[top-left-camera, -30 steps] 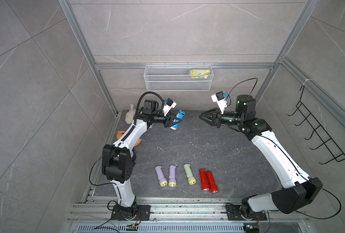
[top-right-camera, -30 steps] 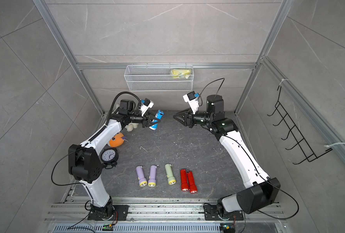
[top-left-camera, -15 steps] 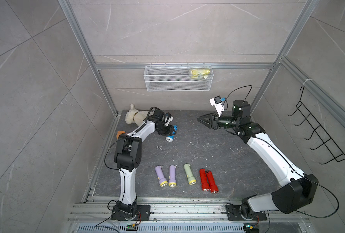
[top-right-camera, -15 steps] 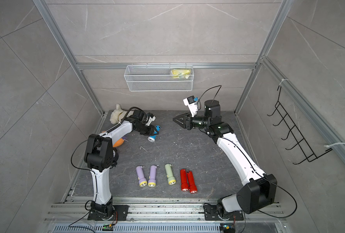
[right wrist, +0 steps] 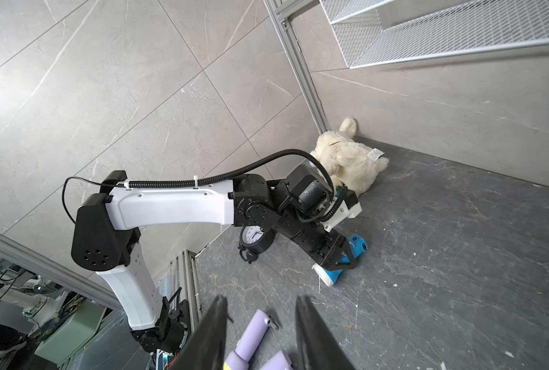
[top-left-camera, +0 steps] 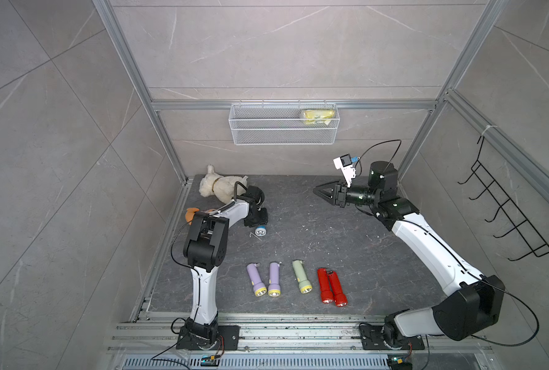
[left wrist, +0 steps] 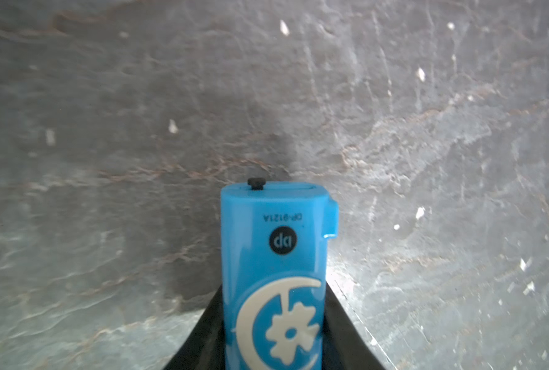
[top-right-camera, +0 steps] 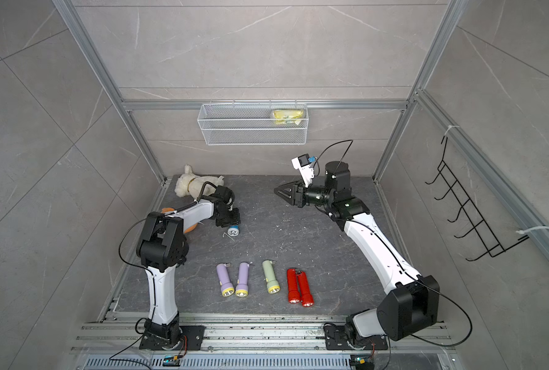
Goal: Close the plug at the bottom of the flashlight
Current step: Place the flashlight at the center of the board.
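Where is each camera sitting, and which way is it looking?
Both top views: high over the arms' bases, looking down at the dark floor; left arm and right arm show whole.
Left wrist: on the left arm, facing the floor close up; the left gripper flanks the blue flashlight.
Right wrist: on the right arm, facing the left arm and plush toy; the right gripper shows.
Shared: every view shows the blue flashlight.

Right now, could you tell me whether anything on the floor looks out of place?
Yes: the blue flashlight lies back left, apart from the tidy row of five. A small wire-like scrap lies loose beside it, and pale specks litter the floor.
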Robot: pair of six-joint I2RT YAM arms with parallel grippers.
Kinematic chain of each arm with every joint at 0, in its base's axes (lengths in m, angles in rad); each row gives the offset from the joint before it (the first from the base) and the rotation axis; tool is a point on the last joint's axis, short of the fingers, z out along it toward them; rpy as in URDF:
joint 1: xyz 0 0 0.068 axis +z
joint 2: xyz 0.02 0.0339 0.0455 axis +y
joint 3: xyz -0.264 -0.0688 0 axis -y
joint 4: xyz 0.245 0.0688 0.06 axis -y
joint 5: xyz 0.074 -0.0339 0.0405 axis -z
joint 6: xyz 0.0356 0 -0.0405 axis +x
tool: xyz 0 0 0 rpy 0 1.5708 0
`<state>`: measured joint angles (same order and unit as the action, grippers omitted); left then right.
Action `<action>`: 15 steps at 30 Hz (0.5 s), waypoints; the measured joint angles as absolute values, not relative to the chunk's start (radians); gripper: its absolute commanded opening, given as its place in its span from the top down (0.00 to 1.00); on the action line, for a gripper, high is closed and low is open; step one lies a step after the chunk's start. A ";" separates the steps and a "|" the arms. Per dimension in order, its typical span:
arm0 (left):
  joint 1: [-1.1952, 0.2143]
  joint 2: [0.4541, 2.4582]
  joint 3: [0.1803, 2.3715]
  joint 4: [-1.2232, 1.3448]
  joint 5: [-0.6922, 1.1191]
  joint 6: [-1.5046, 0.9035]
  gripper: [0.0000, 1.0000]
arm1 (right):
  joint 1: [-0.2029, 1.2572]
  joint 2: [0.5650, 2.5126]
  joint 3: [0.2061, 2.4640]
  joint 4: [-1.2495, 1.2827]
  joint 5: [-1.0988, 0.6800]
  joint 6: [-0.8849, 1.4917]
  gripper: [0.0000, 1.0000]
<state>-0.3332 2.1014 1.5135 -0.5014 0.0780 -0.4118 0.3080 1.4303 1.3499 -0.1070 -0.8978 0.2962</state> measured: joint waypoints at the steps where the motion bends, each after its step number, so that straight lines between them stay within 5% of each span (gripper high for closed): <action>1: -0.333 2.101 1.515 -0.497 0.067 -0.418 0.00 | 0.308 1.430 1.349 -0.107 -0.897 0.297 0.61; 15: -0.341 2.019 1.421 -0.488 -0.007 -0.447 0.00 | 0.308 1.434 1.345 -0.076 -0.901 0.323 0.60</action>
